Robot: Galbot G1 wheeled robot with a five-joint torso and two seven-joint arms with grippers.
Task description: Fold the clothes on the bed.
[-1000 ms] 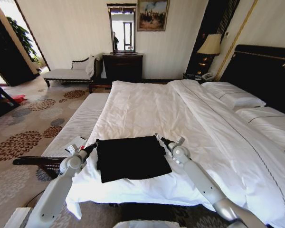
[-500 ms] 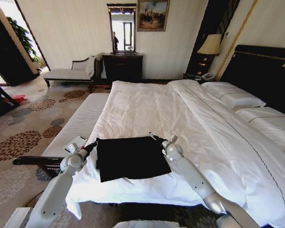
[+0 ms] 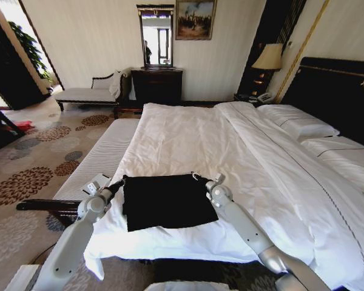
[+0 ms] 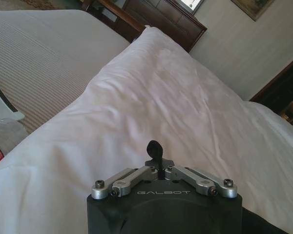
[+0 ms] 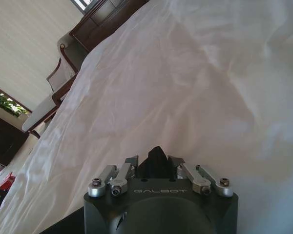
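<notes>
- T-shirt lies on the bed near its foot edge, toward the foot-left corner, already a compact dark rectangle, roughly flat.
- Left end effector at the shirt's far-left corner; left wrist view shows its fingers together with a small black nub of fabric pinched between them.
- Right end effector at the shirt's far-right corner; right wrist view shows its fingers closing on a black fold of cloth.
- Both arms reach in from the near long side of the bed, one on each side of the shirt.
- Progress: shirt looks mostly folded, sleeves not sticking out; near edge slightly uneven.
- Left, by my guess: one more fold of the far edge toward the near edge, or just release and smooth.
- White duvet under the shirt is lightly wrinkled.
</notes>
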